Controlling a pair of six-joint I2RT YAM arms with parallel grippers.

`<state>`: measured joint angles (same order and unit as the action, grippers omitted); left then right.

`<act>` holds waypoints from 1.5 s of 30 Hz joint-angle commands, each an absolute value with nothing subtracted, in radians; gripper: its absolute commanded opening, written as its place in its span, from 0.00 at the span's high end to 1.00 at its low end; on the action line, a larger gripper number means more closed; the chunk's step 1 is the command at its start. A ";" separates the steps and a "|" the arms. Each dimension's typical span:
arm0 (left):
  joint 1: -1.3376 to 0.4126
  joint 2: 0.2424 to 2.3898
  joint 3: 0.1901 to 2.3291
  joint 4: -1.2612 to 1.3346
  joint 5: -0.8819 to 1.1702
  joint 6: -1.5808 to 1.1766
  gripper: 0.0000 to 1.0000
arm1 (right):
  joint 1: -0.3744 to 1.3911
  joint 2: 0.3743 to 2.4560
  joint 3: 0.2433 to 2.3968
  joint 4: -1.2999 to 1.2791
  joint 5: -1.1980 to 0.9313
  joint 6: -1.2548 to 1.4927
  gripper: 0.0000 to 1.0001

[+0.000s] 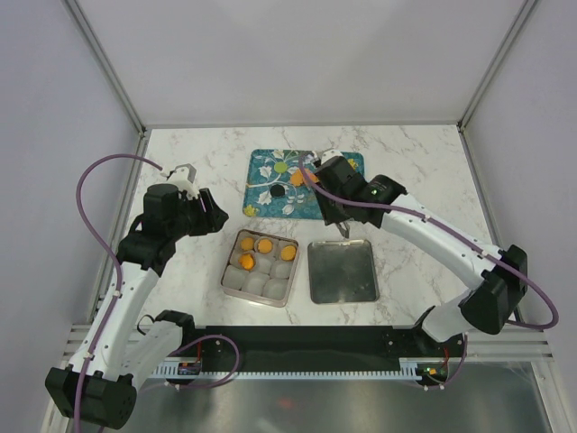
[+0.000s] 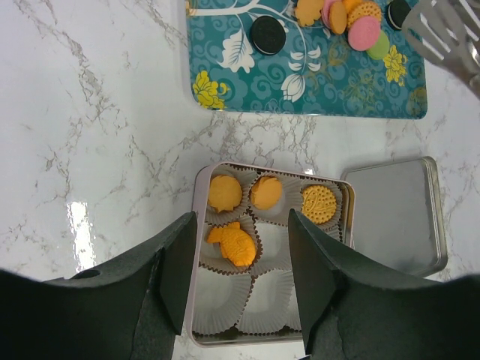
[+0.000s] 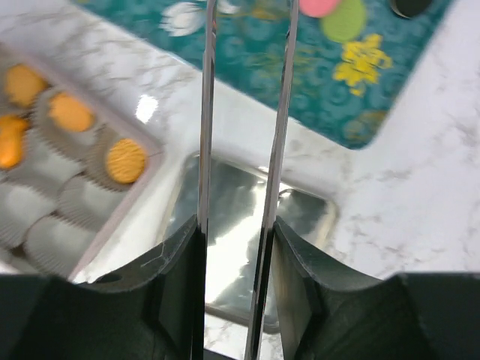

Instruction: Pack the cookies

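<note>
— Stock location?
— Cookies (image 2: 364, 33): overlapped heap around the middle of the teal tray (image 2: 337, 82), orange, pink, light green. Black sandwich cookie (image 2: 265, 34) lying apart from the heap. Four orange ones already in the tin (image 2: 274, 171), one per paper cup (image 2: 274, 289), including a fish-shaped cookie (image 2: 234, 244).

— Grippers?
— Right gripper (image 3: 234, 240): fingers clamped on tongs (image 3: 204, 135), blades squeezed near-parallel, tips over the tray by the heap. Load at the tips: cannot tell. Left gripper (image 2: 244, 240): fingers spread, empty, hanging beside the tin.

— Hazards, as judged?
— Slip of a flat disc from the polished blades over the table (image 2: 97, 112); cause, thin edge and little bite. Double pick from the overlapped heap. Crumpling or dragging of a light cup on release. Snag against the left gripper beside the tin.

— Materials?
— Tin: square, rounded corners, pale metal. Lid (image 2: 394, 217): mirror-bright, seemingly inside up, just beside the tin. Cups: white, fluted, flimsy. Tray: glossy, printed flowers. Tongs: thin steel strips, slotted tip. Table: marble pattern, shiny.
</note>
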<state>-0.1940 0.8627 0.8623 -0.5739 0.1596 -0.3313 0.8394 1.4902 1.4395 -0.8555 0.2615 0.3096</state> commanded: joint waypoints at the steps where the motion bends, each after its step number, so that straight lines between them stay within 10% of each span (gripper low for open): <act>1: -0.196 0.851 0.862 -0.549 0.158 -0.327 0.40 | 0.761 1.479 1.382 -0.842 0.324 0.278 0.53; 45: -0.196 0.854 0.862 -0.548 0.164 -0.328 0.40 | 0.664 1.796 1.473 -0.744 0.325 0.253 0.49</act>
<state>-0.1940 0.8631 0.8623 -0.5739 0.1600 -0.3313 0.6617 1.7878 1.4281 -0.7628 0.3161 0.2569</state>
